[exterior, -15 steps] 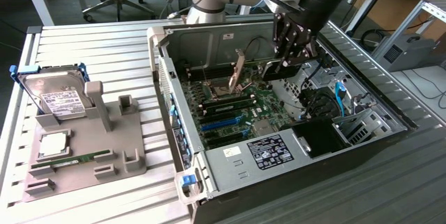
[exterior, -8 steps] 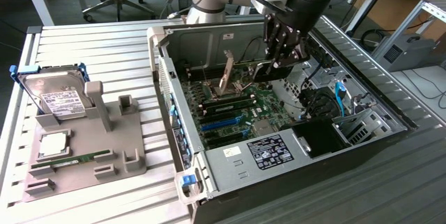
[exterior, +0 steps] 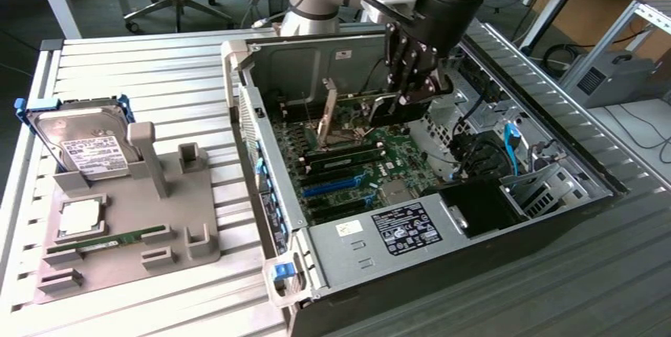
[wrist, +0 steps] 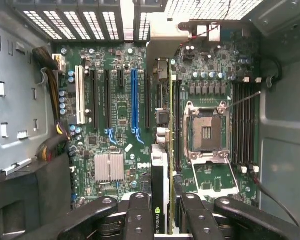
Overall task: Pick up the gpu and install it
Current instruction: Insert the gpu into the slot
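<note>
Pinching gpu [wrist: 159, 175] edge-on, fingers [wrist: 139, 217] hold it inside open computer case [exterior: 298, 66] over motherboard [wrist: 117, 107].

Bright, even light, with soft shadow inside the computer case [exterior: 304, 62].

The gpu [wrist: 159, 200] has a matt black plastic shroud beside a green lacquered board edge. The gripper [wrist: 165, 212] has matt black fingers [wrist: 139, 215] with dull screw heads. The motherboard [wrist: 120, 115] is glossy green laminate with a ribbed bare-metal heatsink [wrist: 109, 166] and a bright steel CPU socket frame [wrist: 206, 131]. The computer case [exterior: 314, 62] is dull grey sheet metal. The hard drive [exterior: 89, 144] is silvery metal with a white paper label. The holder [exterior: 168, 211] is matt grey plastic, and the table [exterior: 137, 62] is ribbed pale metal.
</note>
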`<state>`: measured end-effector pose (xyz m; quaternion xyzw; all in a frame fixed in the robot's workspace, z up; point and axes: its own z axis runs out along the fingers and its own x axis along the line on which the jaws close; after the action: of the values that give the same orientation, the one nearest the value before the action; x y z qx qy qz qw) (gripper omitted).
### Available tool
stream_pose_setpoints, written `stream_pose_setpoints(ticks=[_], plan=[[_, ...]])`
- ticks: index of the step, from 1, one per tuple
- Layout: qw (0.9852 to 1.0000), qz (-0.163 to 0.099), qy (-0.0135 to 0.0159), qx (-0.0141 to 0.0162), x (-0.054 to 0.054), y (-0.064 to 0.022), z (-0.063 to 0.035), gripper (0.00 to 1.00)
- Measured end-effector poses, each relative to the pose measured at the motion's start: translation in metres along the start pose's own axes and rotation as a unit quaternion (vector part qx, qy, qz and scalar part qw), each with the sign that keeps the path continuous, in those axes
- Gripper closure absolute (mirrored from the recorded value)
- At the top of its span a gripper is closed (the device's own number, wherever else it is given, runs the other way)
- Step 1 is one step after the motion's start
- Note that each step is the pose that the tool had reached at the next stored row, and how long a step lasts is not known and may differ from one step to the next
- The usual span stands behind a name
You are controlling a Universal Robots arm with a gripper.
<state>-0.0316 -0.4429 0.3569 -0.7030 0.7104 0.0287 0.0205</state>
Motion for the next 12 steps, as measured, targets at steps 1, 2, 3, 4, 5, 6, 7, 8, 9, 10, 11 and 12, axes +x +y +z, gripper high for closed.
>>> stream_pose_setpoints(ticks=[1,2,3,4,5,6,7,8,9,10,11,12], plan=[[1.0,0.0,0.0,0.0,0.0014,0.0001,-0.0001,0.73],[1.0,0.0,0.0,0.0,0.0032,0.0001,-0.0002,0.73],[1.0,0.0,0.0,0.0,0.0046,0.0003,-0.0003,0.73],[1.0,0.0,0.0001,0.0,0.0057,0.0004,-0.0004,0.73],[1.0,0.0,0.0,0.0,0.0065,0.0006,-0.0005,0.73],[1.0,0.0,0.0,0.0,0.0065,0.0007,-0.0004,0.73],[1.0,0.0,0.0,0.0,0.0065,0.0007,-0.0004,0.73],[1.0,0.0,0.0,0.0,0.0065,0.0008,-0.0004,0.73],[1.0,0.0,0.0001,0.0,0.0065,0.0009,-0.0005,0.73],[1.0,0.0,0.0001,0.0002,0.0066,0.0011,-0.0004,0.73],[1.0,0.0,-0.0001,0.0006,0.0067,0.0014,0.0009,0.73],[1.0,0.0,0.0,0.0012,0.0068,0.0019,0.0032,0.73]])
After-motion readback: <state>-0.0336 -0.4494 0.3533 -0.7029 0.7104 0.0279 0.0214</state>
